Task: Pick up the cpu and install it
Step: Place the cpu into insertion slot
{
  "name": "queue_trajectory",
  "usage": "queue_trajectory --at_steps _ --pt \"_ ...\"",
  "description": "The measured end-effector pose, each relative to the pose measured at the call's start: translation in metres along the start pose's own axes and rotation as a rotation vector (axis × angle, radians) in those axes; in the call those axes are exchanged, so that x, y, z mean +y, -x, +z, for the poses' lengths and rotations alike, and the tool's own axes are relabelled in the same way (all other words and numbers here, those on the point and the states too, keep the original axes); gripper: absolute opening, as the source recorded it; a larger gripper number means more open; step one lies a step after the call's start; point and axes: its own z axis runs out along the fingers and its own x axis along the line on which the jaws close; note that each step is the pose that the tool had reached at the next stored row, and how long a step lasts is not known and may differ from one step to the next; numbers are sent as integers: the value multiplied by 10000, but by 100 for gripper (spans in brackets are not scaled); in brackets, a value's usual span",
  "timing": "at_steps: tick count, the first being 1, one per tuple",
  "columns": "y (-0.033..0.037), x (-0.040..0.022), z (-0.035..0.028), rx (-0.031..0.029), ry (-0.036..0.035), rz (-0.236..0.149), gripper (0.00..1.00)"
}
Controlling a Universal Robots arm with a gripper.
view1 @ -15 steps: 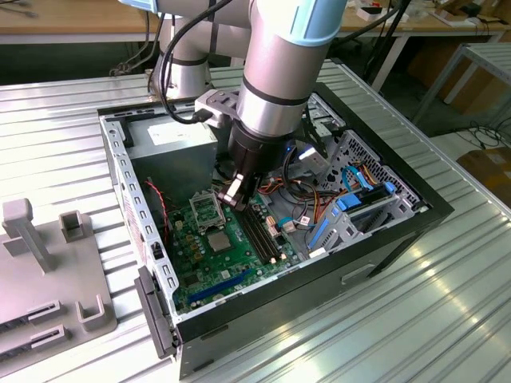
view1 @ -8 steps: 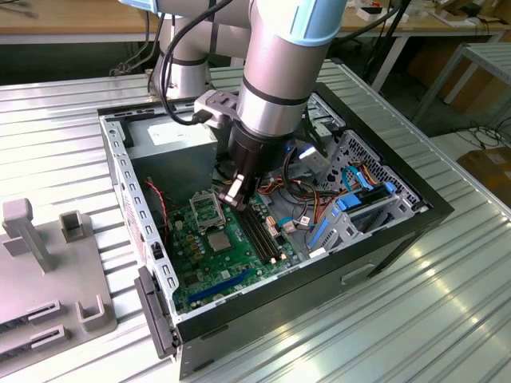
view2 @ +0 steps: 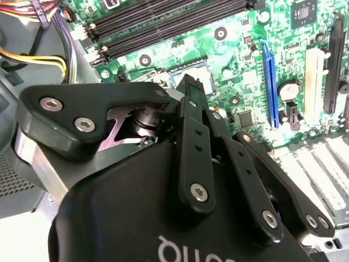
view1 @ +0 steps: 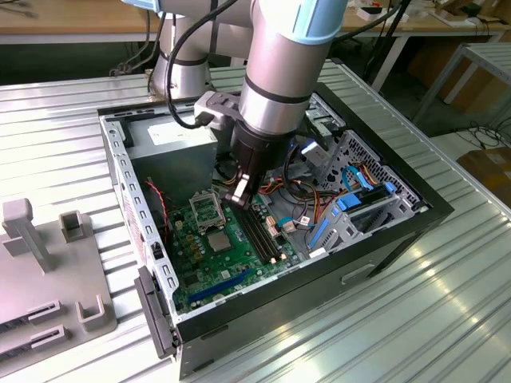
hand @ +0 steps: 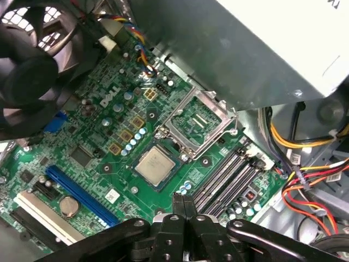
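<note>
1. The gripper (hand: 184,200) was closed, fingertips touching, empty.
2. The cpu (view1: 222,239) lay in the socket, at the gripper's 7 o'clock in the exterior view.
3. The frame (hand: 214,102) stood open, so a bump could have unseated the cpu.

Robotics lab or workshop: a Universal Robots arm (view1: 279,72) stands on a ribbed metal table (view1: 447,319), its gripper (view1: 242,194) down inside an open desktop PC case (view1: 319,291), just above the green motherboard (hand: 103,158). Grey slotted fixture blocks (view1: 48,263) sit on the table, well off to the exterior view's left of the gripper. Beyond the gripper are wooden workbenches (view1: 72,24), with cardboard boxes (view1: 489,171) and loose floor cables (view1: 479,132) far off to the exterior view's right.
</note>
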Motion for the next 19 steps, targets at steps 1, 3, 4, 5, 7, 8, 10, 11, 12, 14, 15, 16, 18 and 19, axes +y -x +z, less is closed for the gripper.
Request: queue_trajectory --at_steps 1,3,4,5,7,8,10,11,12,14,15,16,18,19 --pt "16 6 0 -1 0 -10 11" --pt "60 18 -1 -3 1 -63 11" --pt "79 17 -1 -4 9 -80 11" --pt "96 14 0 -7 19 -95 11" --pt "135 2 2 -18 45 -131 11" --pt "149 -2 4 -25 57 -151 11" --pt "155 -4 4 -26 57 -161 11" --pt "156 -4 4 -26 57 -161 11" --pt "156 -4 3 -25 57 -161 11" --pt "161 -7 3 -26 57 -180 11" --pt "161 -6 4 -28 59 -181 11" --pt "161 -7 4 -30 60 -181 11" --pt "161 -6 4 -36 67 -181 11" --pt "161 -7 3 -37 70 -181 11"
